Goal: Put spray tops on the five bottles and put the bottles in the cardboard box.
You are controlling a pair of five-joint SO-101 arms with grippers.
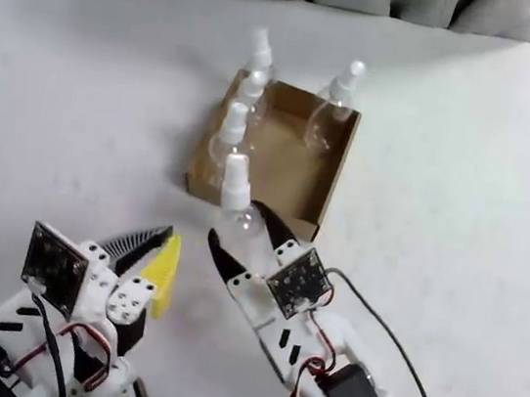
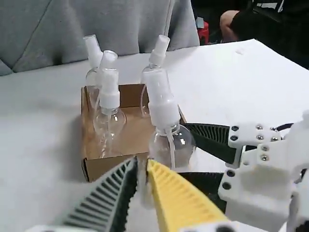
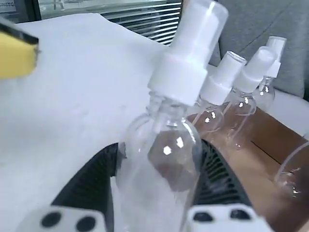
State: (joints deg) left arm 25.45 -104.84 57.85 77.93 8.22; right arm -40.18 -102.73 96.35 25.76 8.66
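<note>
Nearest the camera, my left end effector (image 2: pixel 143 166) rests low over the table (image 1: pixel 464 187), its yellow and black fingers drawn narrow with nothing between them, just beside my other arm. My right end effector (image 1: pixel 238 226) is clamped around the round belly of a clear bottle (image 3: pixel 159 159), one black finger on each side, and the bottle stands upright, just short of the near wall of the cardboard box (image 1: pixel 339 174). A white spray top (image 3: pixel 190 63) already sits on its neck, tilted a little. The bottle looks empty and thin-walled, so I judge it very light, smooth enough to slip, and likely to dent if squeezed hard. With the sprayer on, it is tall and probably tips easily. The belly, where I have it, seems the best place to hold: it is the widest part and sits low. The neck and the spray top look poor for lifting, since the top might twist or come loose. Beyond, a row of three bottles (image 1: pixel 250 93) with spray tops lines one side of the box, though I cannot tell whether the farthest stands inside the wall or just behind it. A lone bottle (image 1: pixel 332 109), also capped, leans in the far corner opposite
</note>
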